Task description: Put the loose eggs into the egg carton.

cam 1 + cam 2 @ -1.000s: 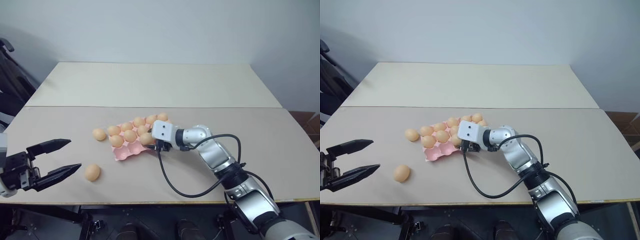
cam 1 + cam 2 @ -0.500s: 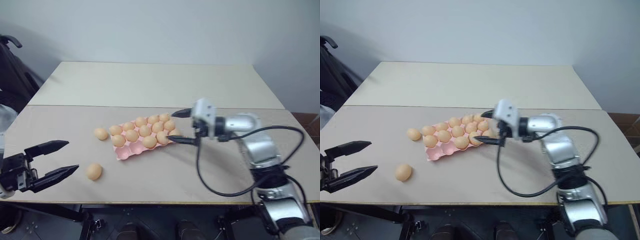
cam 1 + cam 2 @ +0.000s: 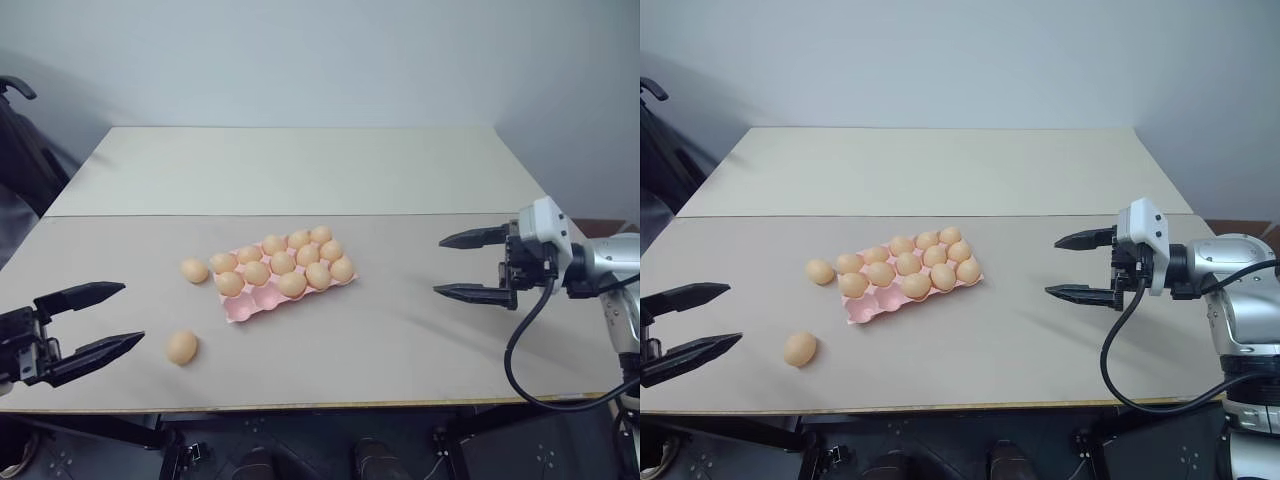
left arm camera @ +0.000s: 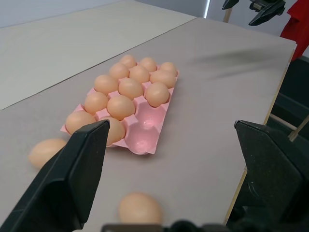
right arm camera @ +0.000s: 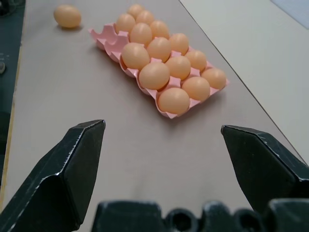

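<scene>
The pale pink egg carton [image 3: 250, 303] lies mid-table with several tan eggs in its cups; two cups at its near left end are bare. One loose egg [image 3: 195, 270] rests just off the carton's left end. A second loose egg [image 3: 182, 347] lies nearer the front edge. My left gripper [image 3: 131, 314] hovers open at the front left, a short way left of that second egg [image 4: 140, 209]. My right gripper [image 3: 440, 266] is open and empty, well to the right of the carton [image 5: 108, 41] and pointing toward it.
The beige table [image 3: 400, 340] has a seam [image 3: 420, 215] running across it behind the carton. A grey wall stands behind the table. A black cable [image 3: 515, 350] hangs from my right wrist over the front right edge.
My right gripper has pulled away from the carton, moving far to the right and a little up, with its fingers now wide apart. The left gripper has stayed where it was.
</scene>
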